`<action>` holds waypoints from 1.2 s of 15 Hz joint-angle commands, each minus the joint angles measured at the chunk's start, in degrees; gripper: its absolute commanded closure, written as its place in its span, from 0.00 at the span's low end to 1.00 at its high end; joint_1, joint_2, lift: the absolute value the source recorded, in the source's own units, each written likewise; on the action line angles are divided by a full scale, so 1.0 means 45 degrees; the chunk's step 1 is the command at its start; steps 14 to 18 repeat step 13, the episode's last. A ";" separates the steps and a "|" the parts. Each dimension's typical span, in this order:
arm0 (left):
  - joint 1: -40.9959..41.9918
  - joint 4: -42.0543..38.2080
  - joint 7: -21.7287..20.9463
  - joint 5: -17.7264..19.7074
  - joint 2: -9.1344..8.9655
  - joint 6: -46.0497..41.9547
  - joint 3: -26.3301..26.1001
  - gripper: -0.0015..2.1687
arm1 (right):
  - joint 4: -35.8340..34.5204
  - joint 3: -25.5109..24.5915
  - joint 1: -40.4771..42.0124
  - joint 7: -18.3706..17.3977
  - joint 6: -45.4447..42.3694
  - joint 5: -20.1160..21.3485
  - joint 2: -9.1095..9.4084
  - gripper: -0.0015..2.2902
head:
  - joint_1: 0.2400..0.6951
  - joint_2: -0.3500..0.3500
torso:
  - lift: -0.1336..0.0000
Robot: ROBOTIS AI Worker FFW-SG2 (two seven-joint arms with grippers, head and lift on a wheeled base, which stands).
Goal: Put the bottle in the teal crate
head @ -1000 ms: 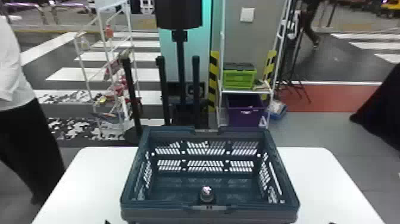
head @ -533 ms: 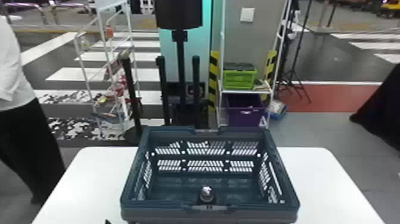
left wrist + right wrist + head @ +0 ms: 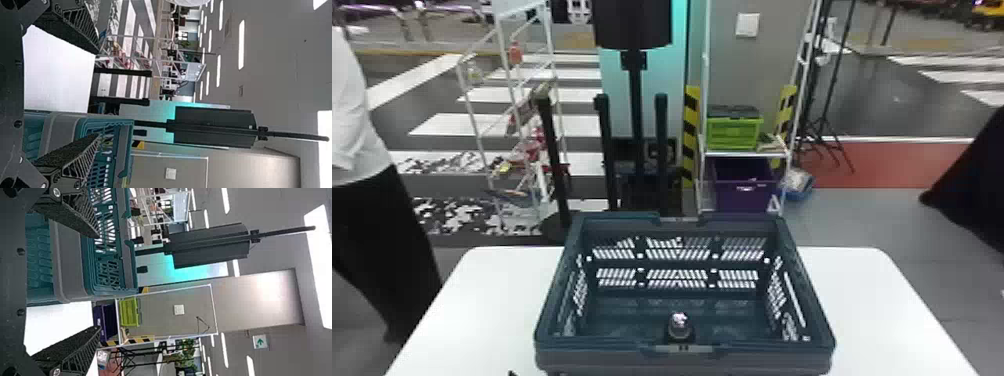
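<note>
Near crate point(image 3: 602, 359), right hand point(image 3: 98, 282) wide open.

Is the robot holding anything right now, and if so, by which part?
Nothing is held: the left gripper and right gripper are both open, with nothing gripped. The bottle is inside the teal crate.

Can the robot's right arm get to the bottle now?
Probably yes: the right gripper is open and nothing covers the bottle from above, though the teal crate's near wall might block a low way in.
</note>
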 commanded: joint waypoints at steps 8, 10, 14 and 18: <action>-0.0016 0.0076 0.0001 -0.0002 0.0000 0.0000 0.0000 0.07 | 0.0006 0.0000 0.0000 -0.0002 0.0100 -0.0020 0.0000 0.03 | 0.57 0.50 | 1.00; -0.0016 0.0076 0.0021 -0.0002 0.0000 0.0000 0.0000 0.07 | -0.0013 0.0000 0.0020 -0.0002 0.0061 -0.0020 0.0000 0.03 | 0.57 0.50 | 1.00; -0.0036 0.0095 0.0021 -0.0002 0.0020 0.0000 0.0000 0.07 | -0.0072 -0.0039 0.0078 -0.0002 0.0061 0.0000 -0.0020 0.03 | 0.57 0.50 | 1.00; -0.0036 0.0095 0.0021 -0.0002 0.0020 0.0000 0.0000 0.07 | -0.0072 -0.0039 0.0078 -0.0002 0.0061 0.0000 -0.0020 0.03 | 0.57 0.50 | 1.00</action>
